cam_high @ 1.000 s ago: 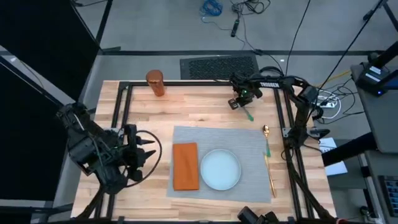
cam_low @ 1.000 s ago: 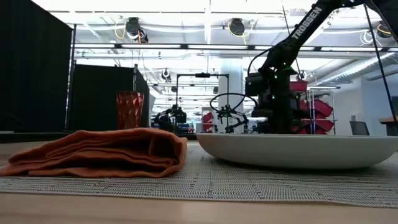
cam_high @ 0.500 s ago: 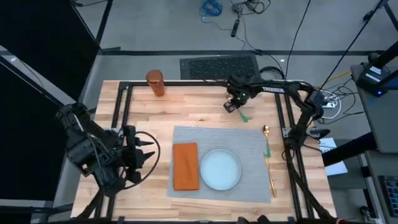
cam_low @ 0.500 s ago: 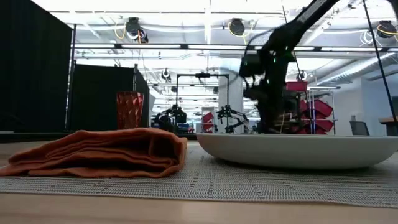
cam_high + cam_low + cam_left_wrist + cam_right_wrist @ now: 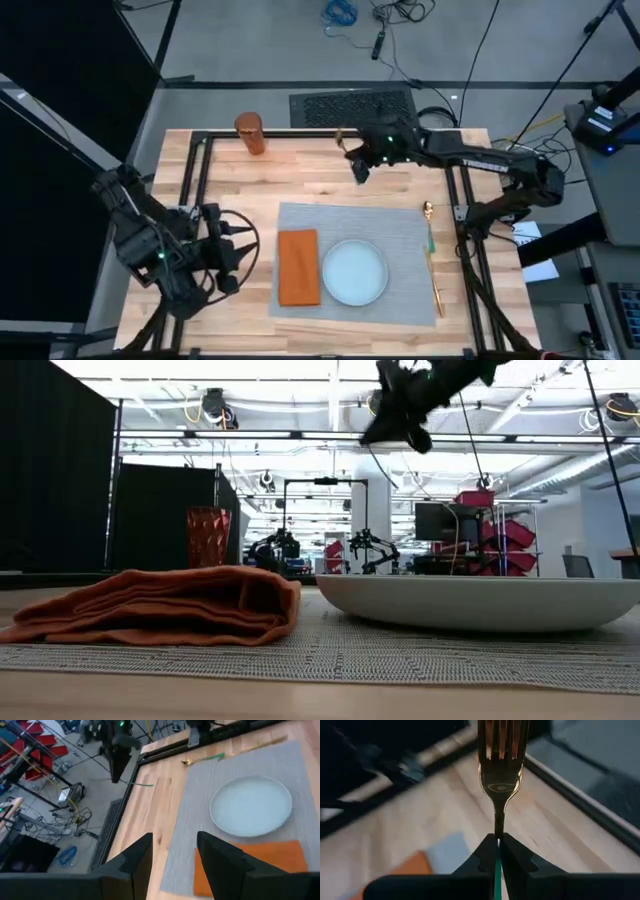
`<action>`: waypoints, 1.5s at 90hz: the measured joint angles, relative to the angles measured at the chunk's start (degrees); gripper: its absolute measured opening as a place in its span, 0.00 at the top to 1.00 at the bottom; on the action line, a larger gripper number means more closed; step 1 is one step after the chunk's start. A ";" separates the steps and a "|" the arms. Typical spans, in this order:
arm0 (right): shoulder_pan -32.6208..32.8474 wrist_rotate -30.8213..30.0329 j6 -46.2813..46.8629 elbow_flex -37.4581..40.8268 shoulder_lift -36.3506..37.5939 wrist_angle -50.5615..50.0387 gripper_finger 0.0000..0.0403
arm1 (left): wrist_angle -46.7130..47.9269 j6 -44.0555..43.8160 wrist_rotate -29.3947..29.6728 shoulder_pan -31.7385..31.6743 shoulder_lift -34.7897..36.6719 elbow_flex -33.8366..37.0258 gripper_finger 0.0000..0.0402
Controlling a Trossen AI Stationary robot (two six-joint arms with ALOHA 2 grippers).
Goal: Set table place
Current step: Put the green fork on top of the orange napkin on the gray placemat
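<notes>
Two dark fingers of the right gripper (image 5: pixel 497 851) are pressed together on the green handle of a gold fork (image 5: pixel 501 775), whose tines point away from the wrist. In the high view this right gripper (image 5: pixel 360 165) hangs over the far part of the light-wood butcher-block desk (image 5: pixel 320 178), beyond the far edge of the grey rectangular cloth placemat (image 5: pixel 400 232). In the low view it shows as a dark shape (image 5: pixel 405 405) high above the desk.

On the placemat lie a folded orange napkin (image 5: pixel 298 266) and, just beside it, a pale-blue round plate (image 5: pixel 354 272). Along the placemat's right edge lie a gold spoon with a green handle (image 5: pixel 429 225) and a gold knife (image 5: pixel 436 285), end to end. An orange tumbler (image 5: pixel 250 133) stands upright near the desk's far left corner, well apart from the placemat.

The left gripper (image 5: pixel 232 255) waits over the desk's left side, near the napkin, fingers spread apart with nothing between them; its wrist view looks past them at the plate (image 5: pixel 251 806) and napkin (image 5: pixel 260 865).
</notes>
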State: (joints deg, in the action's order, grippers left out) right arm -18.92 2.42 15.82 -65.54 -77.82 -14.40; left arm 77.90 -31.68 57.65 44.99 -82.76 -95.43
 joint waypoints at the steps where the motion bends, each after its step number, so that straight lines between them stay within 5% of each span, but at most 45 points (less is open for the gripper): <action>1: 0.44 -0.22 -0.17 0.00 0.14 0.69 1.00 | -0.55 -0.01 0.06 -0.31 0.00 0.26 0.64; 41: 17.07 -8.45 -12.21 -0.02 0.65 19.96 1.00 | -15.24 -2.24 10.22 -7.49 0.02 6.88 0.64; 60: 20.39 -13.93 -15.46 -0.02 0.65 22.95 1.00 | -27.30 6.35 17.58 -8.13 0.04 6.88 0.64; 77: 21.76 -15.97 -16.97 -0.07 -0.81 25.71 1.00 | -34.51 11.29 17.71 -11.54 -0.21 6.88 0.64; 95: 21.64 -16.06 -19.49 -0.07 -4.69 31.12 1.00 | -40.48 14.74 13.66 -17.23 -0.31 8.31 0.64; 115: 20.43 -16.50 -20.95 -0.61 -6.52 34.05 1.00 | -60.25 28.35 3.04 -22.57 -0.37 12.55 0.64; 135: 20.05 -17.29 -21.96 -0.66 -6.40 34.69 1.00 | -64.33 29.20 -1.96 -25.81 -0.37 14.06 0.64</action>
State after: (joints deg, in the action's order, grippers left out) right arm 1.13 -14.88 -6.14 -66.19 -84.21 20.30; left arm 13.56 -2.48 55.69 19.17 -83.13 -81.37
